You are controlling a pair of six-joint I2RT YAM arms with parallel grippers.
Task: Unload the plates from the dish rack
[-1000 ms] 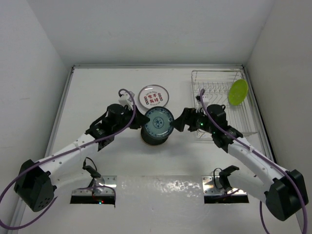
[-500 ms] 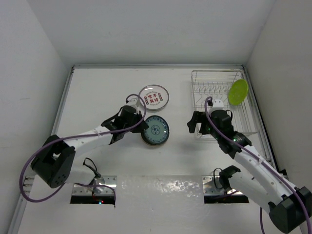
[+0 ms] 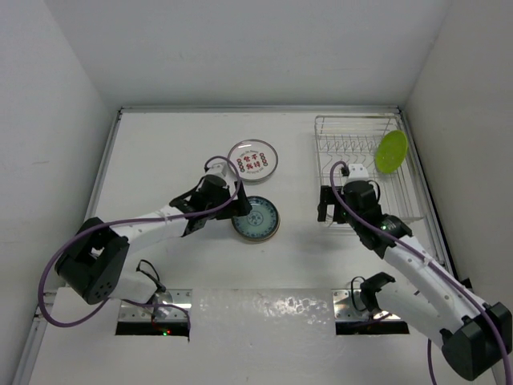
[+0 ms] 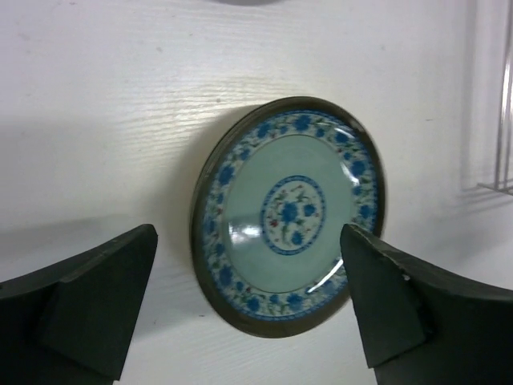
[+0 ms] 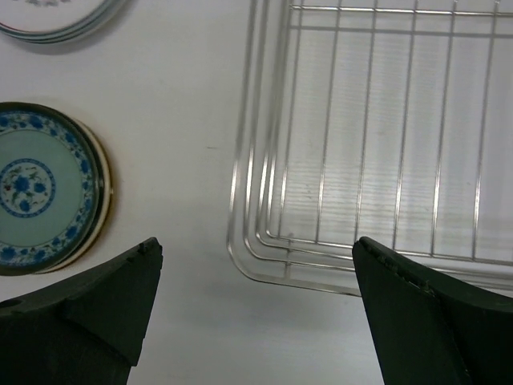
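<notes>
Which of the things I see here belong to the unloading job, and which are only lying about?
Of the job: dish rack; lime green plate standing in it; blue-patterned plate and red-patterned white plate, both outside the rack.
Lying about: nothing loose that I can see.

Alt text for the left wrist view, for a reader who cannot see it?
A round plate with a blue floral pattern and dark rim lies face up, framed by the open left claw at the bottom. White table surrounds it, and wire of the dish rack shows at the right edge.
</notes>
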